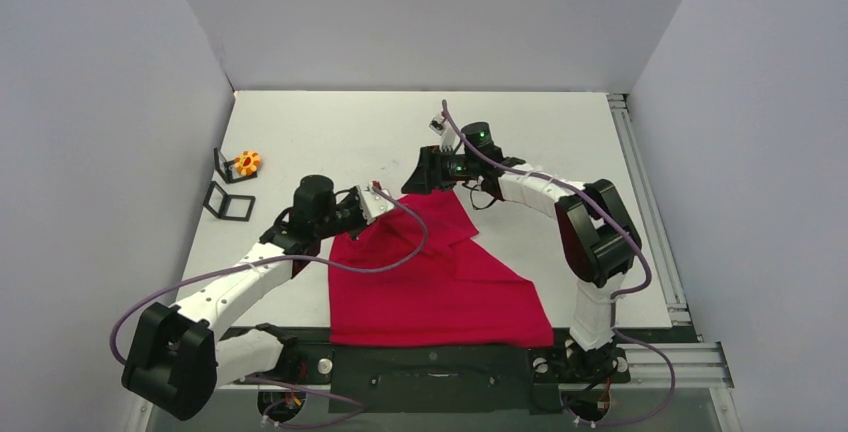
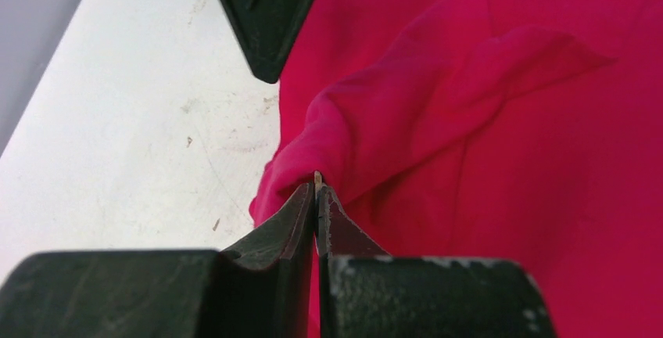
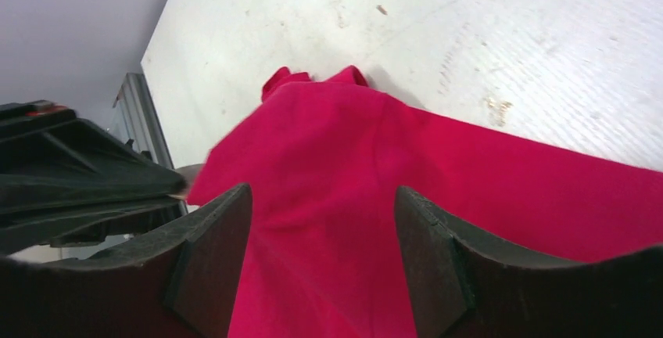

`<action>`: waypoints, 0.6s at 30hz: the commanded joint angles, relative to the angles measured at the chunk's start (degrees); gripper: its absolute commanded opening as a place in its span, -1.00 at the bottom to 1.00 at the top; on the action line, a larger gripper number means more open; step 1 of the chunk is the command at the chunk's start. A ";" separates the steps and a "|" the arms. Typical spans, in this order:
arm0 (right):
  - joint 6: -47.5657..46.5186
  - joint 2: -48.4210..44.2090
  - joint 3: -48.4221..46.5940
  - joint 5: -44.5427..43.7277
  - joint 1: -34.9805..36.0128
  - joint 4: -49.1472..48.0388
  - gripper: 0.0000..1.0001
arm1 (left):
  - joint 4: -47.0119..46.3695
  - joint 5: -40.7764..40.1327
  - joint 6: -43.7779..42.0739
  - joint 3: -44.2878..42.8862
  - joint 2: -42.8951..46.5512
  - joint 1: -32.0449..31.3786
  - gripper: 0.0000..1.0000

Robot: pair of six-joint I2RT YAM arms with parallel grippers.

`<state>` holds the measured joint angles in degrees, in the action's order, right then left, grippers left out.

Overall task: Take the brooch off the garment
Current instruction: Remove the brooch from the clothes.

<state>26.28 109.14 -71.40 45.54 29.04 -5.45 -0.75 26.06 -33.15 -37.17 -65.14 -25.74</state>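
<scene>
Left tool [image 2: 317, 189] pinching garment [image 2: 508, 158], right tool [image 3: 324, 197] spread

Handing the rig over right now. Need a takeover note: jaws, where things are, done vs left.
Left gripper: jaws shut, pinching a fold at the left edge of the red garment.
Right gripper: jaws open over the garment's far part, holding nothing.
Small orange flower-shaped piece: on the table at far left by the black stands, apart from the garment. Possibly the brooch; cannot confirm.
Done: no brooch shows on the cloth in any view.
Left: check the folds, then release.
</scene>
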 commanded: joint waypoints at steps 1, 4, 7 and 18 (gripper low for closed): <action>0.14 2.66 -3.61 3.42 2.23 0.41 0.26 | -7.19 1.61 -1.72 2.09 -1.25 0.42 -1.00; -0.02 6.60 -6.76 2.56 2.77 4.03 0.28 | -7.94 2.63 -2.43 2.59 -2.14 0.36 -1.00; -3.43 9.08 -10.33 1.42 3.72 9.96 0.29 | -8.08 2.47 -3.16 3.05 -3.18 0.19 -1.00; -10.12 5.52 -6.72 4.41 2.71 15.63 -1.00 | -7.10 -4.93 -0.39 3.41 -6.56 0.55 -1.00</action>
<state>19.38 121.08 -80.58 47.64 33.04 9.87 -5.80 24.16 -35.05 -33.98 -71.18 -25.71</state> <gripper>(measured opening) 0.027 0.009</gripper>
